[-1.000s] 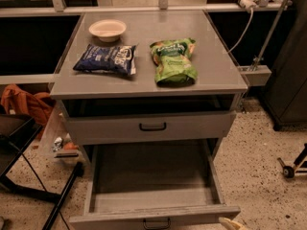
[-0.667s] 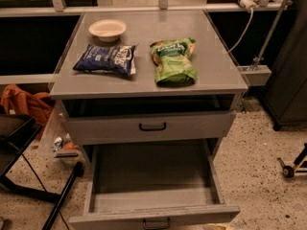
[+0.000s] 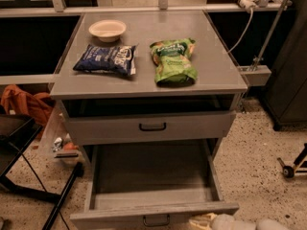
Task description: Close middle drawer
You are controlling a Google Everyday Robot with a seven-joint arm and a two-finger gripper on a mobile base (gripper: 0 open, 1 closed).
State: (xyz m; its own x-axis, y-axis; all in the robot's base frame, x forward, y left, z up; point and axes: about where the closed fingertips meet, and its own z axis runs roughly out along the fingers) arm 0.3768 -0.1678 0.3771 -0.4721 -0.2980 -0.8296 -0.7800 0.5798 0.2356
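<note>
- Below the bench's [image 3: 220, 56] front edge, camera view: the middle drawer [image 3: 152, 186] stands pulled far out and empty, its low front panel and loop handle [image 3: 156, 220] nearest the camera.
- Above it, the upper drawer [image 3: 192, 126] sits slightly proud of the front edge.
- Gripper [image 3: 211, 221] is low, just beside the middle drawer's front right corner. Apart or together: cannot tell. It is in contact with the panel.
- Bench top: bowl [image 3: 107, 30] near the back left corner, blue bag [image 3: 105, 60] toward the left edge, green bag [image 3: 173, 61] right of centre.
- Judgement: pushing step, drawer just beginning to move in. The next move calls for the gripper to stay on the panel and drive squarely toward the back edge so the drawer does not bind.
</note>
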